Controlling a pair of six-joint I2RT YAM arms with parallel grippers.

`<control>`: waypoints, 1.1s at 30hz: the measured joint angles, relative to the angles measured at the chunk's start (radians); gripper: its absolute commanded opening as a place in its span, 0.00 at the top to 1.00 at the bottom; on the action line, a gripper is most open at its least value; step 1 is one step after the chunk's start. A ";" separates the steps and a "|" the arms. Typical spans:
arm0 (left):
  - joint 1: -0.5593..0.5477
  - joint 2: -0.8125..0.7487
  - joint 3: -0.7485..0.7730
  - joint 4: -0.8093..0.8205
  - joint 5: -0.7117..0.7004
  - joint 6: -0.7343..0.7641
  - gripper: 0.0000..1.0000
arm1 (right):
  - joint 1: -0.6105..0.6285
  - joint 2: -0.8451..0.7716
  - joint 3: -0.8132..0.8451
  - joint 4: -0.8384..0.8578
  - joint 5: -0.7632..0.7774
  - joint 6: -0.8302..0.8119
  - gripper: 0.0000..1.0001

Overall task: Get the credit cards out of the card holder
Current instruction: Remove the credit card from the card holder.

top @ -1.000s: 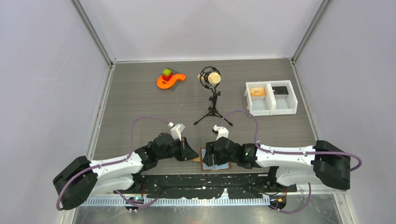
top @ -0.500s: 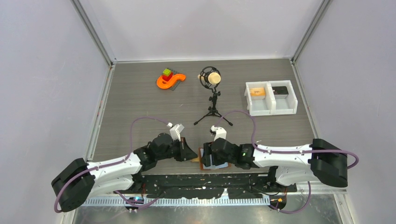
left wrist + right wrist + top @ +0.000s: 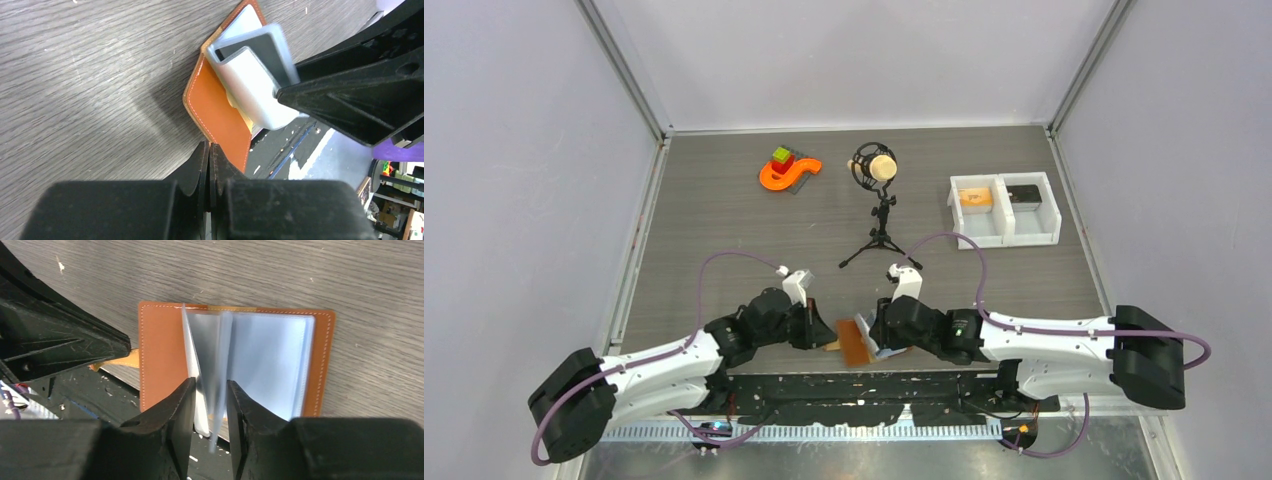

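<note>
Just in front of the microphone stand, on the side nearest the arms and right at the table's near edge, sits the card holder with both grippers crowded onto it. It looks different from 1 second ago. Then it lay flat with its pale blue inside facing up under the right gripper. Now its brown cover is tipped up and turned leftward of the stand, and the right arm has risen a little.

That gripper's jaws have also narrowed. In its own wrist view the 2 fingers sit on either side of a bunch of plastic sleeves, which stand up between them, 1 leaf blurred. I take that as a grasp on the sleeves rather than on any card.

The left gripper is clenched tight. The tan tab runs straight into its tip, so it seems to pin the holder by that tab, though the contact itself is hidden.

For the task, this reads as opening and steadying, not extraction. No card lies loose on the wood that I can see. A dark shape shows through 1 raised sleeve — perhaps a card, I cannot tell. With the pages lifted and the cover held, the next move calls for reaching a card's edge, and thin slippery sleeves could slide free first.
</note>
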 measured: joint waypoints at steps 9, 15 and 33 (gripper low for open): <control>0.000 0.004 0.010 -0.043 -0.007 0.024 1.00 | 0.000 0.017 -0.036 0.043 0.005 -0.016 0.90; 0.000 0.006 0.026 -0.083 -0.031 0.042 0.98 | 0.000 0.028 -0.039 0.070 -0.005 -0.017 0.75; 0.000 -0.012 0.163 -0.325 -0.131 0.114 0.63 | 0.000 -0.074 -0.066 -0.021 0.037 -0.007 0.60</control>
